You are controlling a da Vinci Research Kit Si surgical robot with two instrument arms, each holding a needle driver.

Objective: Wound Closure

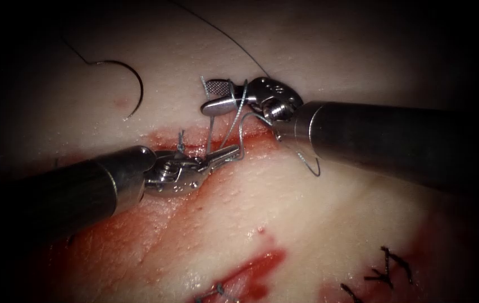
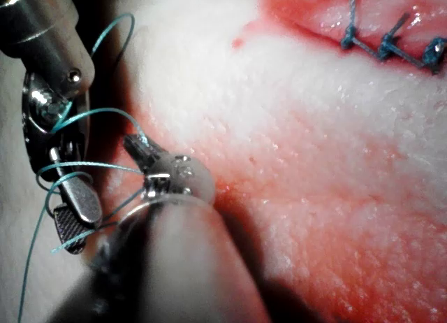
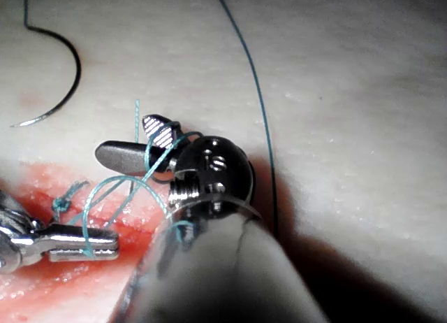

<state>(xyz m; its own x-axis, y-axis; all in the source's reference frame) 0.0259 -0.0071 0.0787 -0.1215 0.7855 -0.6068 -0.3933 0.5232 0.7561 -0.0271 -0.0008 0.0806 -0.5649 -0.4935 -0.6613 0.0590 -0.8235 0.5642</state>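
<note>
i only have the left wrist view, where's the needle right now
observer: The needle lies loose on the tissue, up and to the left of the cut in the endoscope view. It is not in the tissue and neither tool holds it.
operator: is my left tool gripping anything
observer: Yes, the left tool has its fingers shut on the thread, over the cut. The right tool holds nothing; its fingers are open with thread looped around them.
operator: anything tied at the cut yet
observer: A short knotted thread end stands at the cut, just left of the left tool's tip.
</note>
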